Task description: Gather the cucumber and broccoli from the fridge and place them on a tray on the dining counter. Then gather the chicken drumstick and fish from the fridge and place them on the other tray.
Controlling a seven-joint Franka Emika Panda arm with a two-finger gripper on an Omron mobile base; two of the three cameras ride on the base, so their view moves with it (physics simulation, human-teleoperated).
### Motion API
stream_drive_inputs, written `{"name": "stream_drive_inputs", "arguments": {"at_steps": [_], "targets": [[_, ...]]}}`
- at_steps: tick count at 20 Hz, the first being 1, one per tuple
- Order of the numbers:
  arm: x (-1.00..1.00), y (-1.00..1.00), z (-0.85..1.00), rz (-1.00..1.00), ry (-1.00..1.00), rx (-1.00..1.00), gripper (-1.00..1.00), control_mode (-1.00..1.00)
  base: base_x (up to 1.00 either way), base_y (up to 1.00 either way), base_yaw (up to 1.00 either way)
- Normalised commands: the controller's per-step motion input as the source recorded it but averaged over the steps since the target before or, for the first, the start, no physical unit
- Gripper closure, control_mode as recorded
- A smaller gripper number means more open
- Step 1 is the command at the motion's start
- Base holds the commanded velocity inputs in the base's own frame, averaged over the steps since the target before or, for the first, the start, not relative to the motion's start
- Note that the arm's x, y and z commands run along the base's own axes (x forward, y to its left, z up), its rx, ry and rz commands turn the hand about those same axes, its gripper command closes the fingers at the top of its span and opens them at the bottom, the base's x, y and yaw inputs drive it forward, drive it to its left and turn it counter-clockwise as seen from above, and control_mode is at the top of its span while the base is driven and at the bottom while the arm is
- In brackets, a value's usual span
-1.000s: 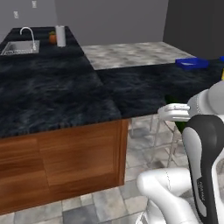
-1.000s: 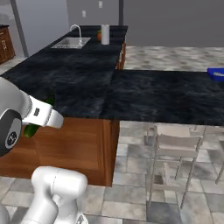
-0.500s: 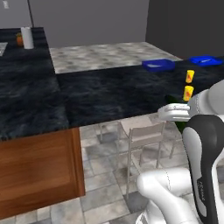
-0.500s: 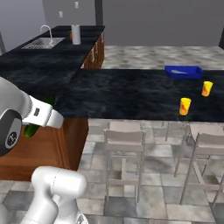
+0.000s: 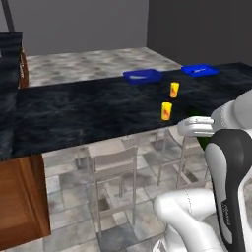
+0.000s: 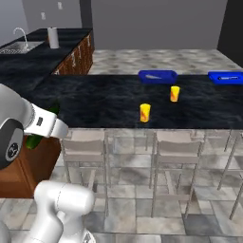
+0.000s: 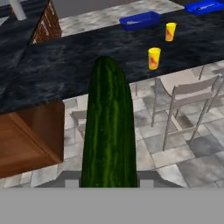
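Gripper (image 7: pixel 109 186) clamps cucumber (image 7: pixel 109 131), carried short of dining counter (image 5: pixel 88 110). Two blue trays (image 6: pixel 157 76) wait at far edge. Fingertips apparently hidden behind cucumber. Advice: hold firm, approach nearer tray, lower gently before release.

The black marbled table (image 6: pixel 104 97) is stretching across mid-frame, carrying two blue trays (image 6: pixel 157 76) (image 6: pixel 227 77) lying toward the upper right and two yellow cups (image 6: pixel 145 113) (image 6: pixel 175 93) standing nearer its front edge.
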Motion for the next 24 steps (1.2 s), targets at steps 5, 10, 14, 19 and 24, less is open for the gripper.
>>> {"name": "stream_drive_inputs", "arguments": {"at_steps": [5, 10, 14, 19, 24], "targets": [[0.00, 0.00, 0.00, 0.00, 0.00, 0.00, 1.00, 1.00, 0.00, -1.00, -0.08], [0.00, 0.00, 0.00, 0.00, 0.00, 0.00, 1.00, 1.00, 0.00, -1.00, -0.07], [0.00, 0.00, 0.00, 0.00, 0.00, 0.00, 1.00, 1.00, 0.04, -1.00, -0.06], [0.00, 0.00, 0.00, 0.00, 0.00, 0.00, 1.00, 1.00, 0.11, -1.00, -0.04], [0.00, 0.00, 0.00, 0.00, 0.00, 0.00, 1.00, 1.00, 0.24, -1.00, -0.01]]}}
